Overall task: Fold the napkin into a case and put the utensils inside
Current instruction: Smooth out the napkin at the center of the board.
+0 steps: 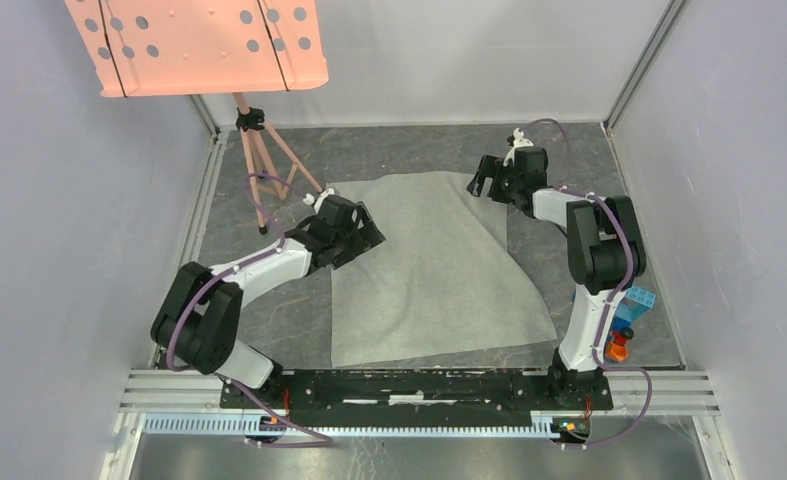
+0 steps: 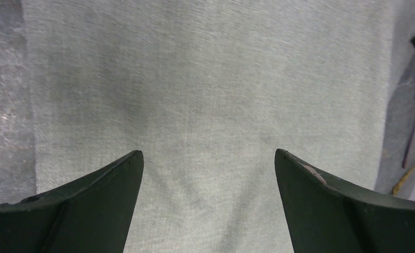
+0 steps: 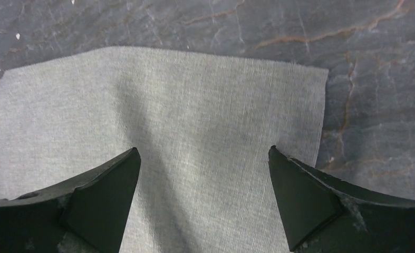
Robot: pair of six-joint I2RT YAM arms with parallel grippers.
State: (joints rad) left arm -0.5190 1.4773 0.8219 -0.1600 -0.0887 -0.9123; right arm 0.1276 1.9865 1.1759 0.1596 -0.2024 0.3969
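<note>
The napkin (image 1: 429, 270) lies spread almost flat on the dark table (image 1: 389, 150) between my 2 arms, with only a shallow ripple running across it and its right edge slanting out toward the near side. My left gripper (image 1: 366, 238) hangs over its left edge with the jaws wide apart and nothing in them, and my right gripper (image 1: 486, 185) hovers over the far right corner, also spread wide and empty. I judge the cloth to be very light, thin and limp. It will drape and sag rather than hold a crease, and it may slide on the smooth table if I push it. The best hold looks like a pinch right at a corner or edge, 1 finger slipped under the cloth, lifting low so the fold lands straight. Just past the right edge, my left wrist view shows thin purple and yellowish stems, probably the utensils (image 2: 413, 132), light and easy to knock.
</note>
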